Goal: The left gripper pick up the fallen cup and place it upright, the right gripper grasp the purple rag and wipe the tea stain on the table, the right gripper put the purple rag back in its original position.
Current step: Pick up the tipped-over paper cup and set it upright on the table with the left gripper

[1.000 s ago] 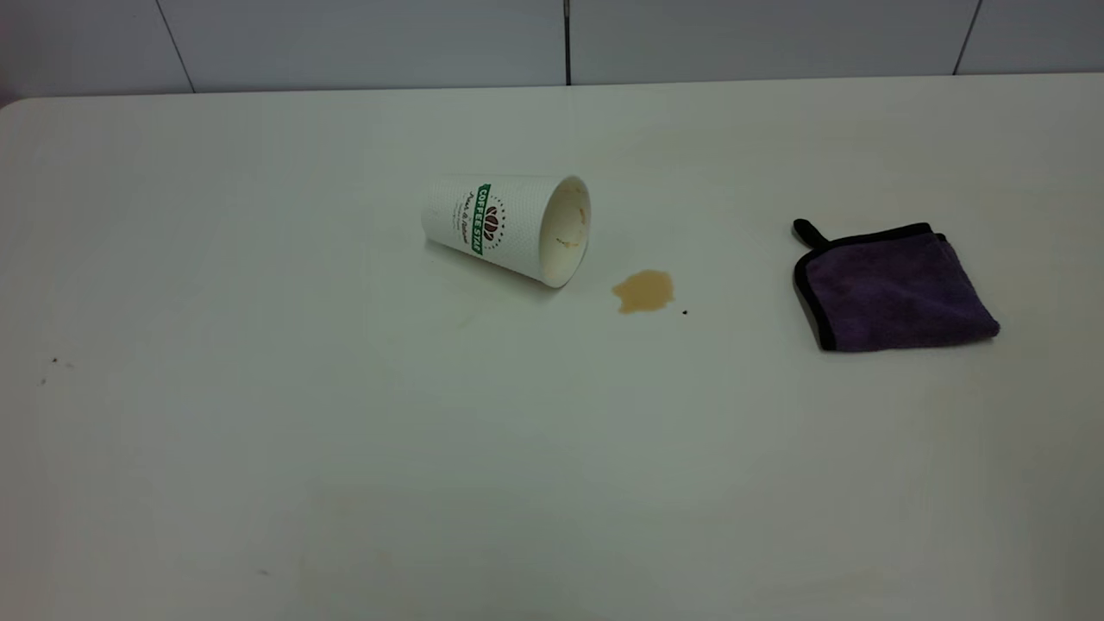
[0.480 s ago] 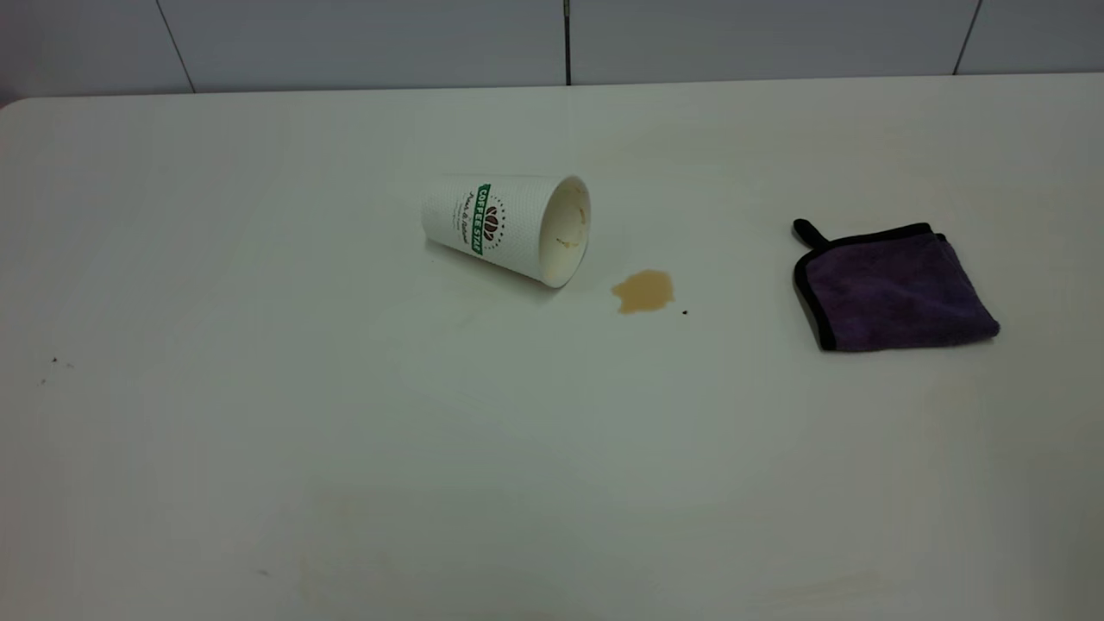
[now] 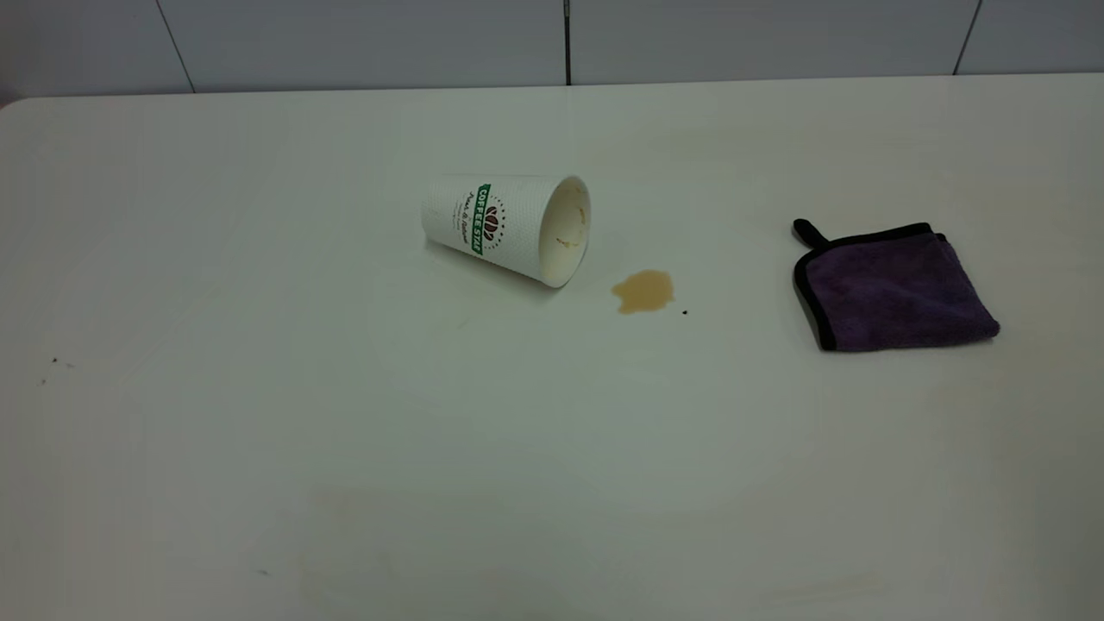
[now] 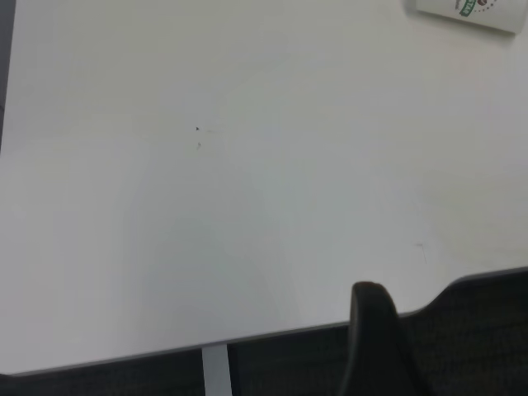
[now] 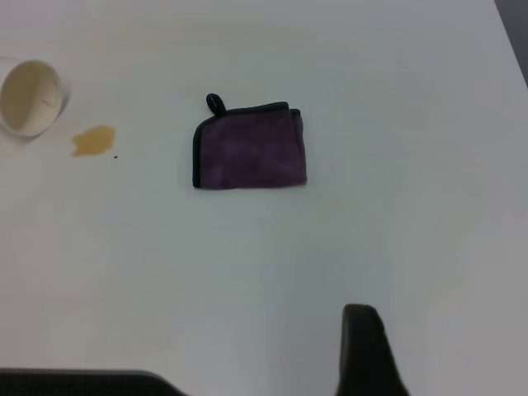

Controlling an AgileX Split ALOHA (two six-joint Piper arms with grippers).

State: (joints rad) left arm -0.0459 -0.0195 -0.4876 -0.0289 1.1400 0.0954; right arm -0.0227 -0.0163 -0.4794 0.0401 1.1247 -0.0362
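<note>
The cup (image 3: pixel 509 226) lies on its side near the middle of the white table (image 3: pixel 259 448), mouth turned toward the tea stain (image 3: pixel 643 291), a small light-brown blotch just beside its rim. Farther right, the folded purple rag (image 3: pixel 893 289) with black edging lies flat. Neither arm appears in the exterior view. In the left wrist view only a dark part of the left gripper (image 4: pixel 371 330) shows, over the table's near edge, far from the cup (image 4: pixel 470 10). The right gripper (image 5: pixel 363 346) shows the same way, well short of the rag (image 5: pixel 252 147), the stain (image 5: pixel 92 141) and the cup (image 5: pixel 31 97).
A tiny black speck (image 3: pixel 685 312) sits next to the stain, and a few more dark specks (image 3: pixel 53 360) mark the table's left side. A grey tiled wall (image 3: pixel 362 39) runs behind the table's far edge. Dark flooring (image 4: pixel 478 330) lies past the near edge.
</note>
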